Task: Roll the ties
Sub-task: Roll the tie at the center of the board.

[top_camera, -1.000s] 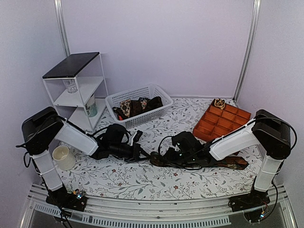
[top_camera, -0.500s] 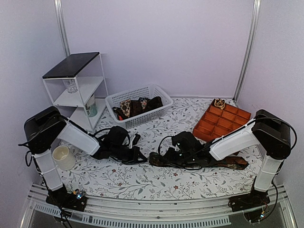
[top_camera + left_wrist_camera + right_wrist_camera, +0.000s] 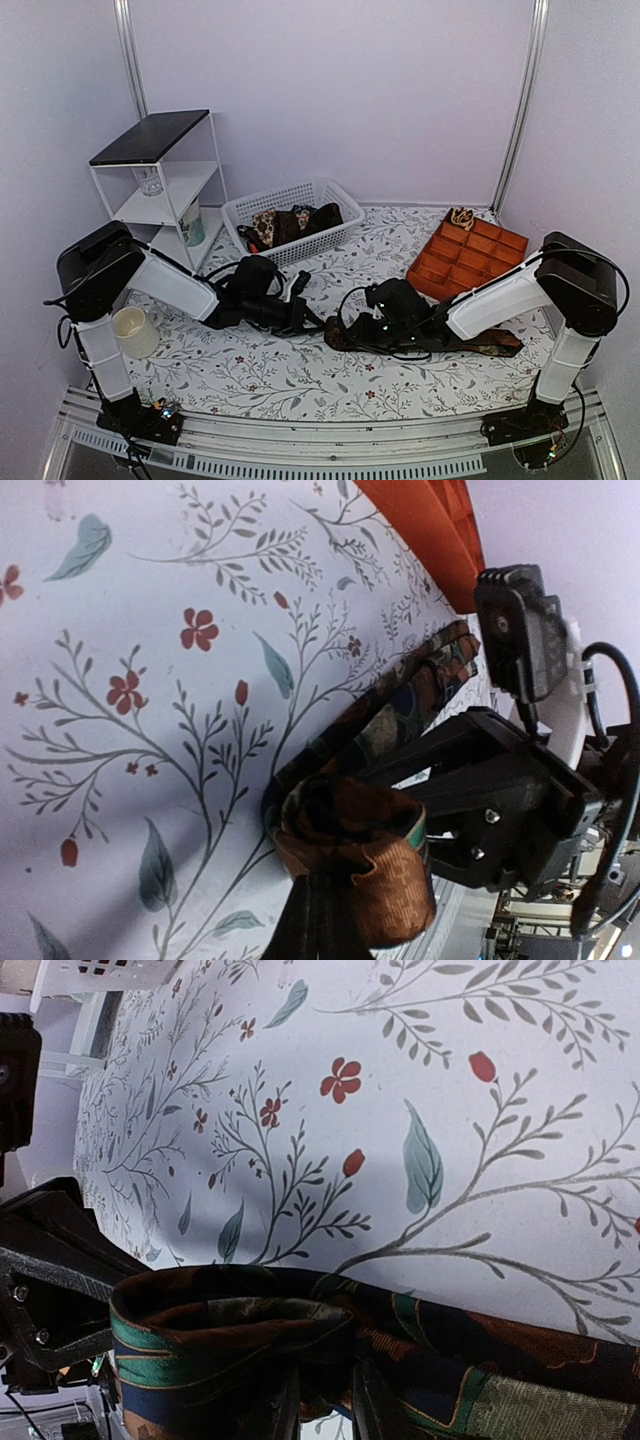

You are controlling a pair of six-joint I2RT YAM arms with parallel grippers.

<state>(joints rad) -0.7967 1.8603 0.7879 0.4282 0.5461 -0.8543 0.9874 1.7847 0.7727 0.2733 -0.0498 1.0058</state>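
Left claw (image 3: 314, 321) has slid right, pressing, shut and empty, against the tie's (image 3: 490, 345) rolled end held by right claw; tie stretches rightward.

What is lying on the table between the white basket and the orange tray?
Nothing: between the white basket and the orange tray, the top view shows only bare flowered tablecloth.

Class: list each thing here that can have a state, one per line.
tie on the table: one end rolled, rest lying flat
left gripper: shut on nothing, tips against that tie's roll
right gripper: shut on that tie's roll
white basket: holds loose, unrolled ties
orange tray: one rolled tie in far compartment
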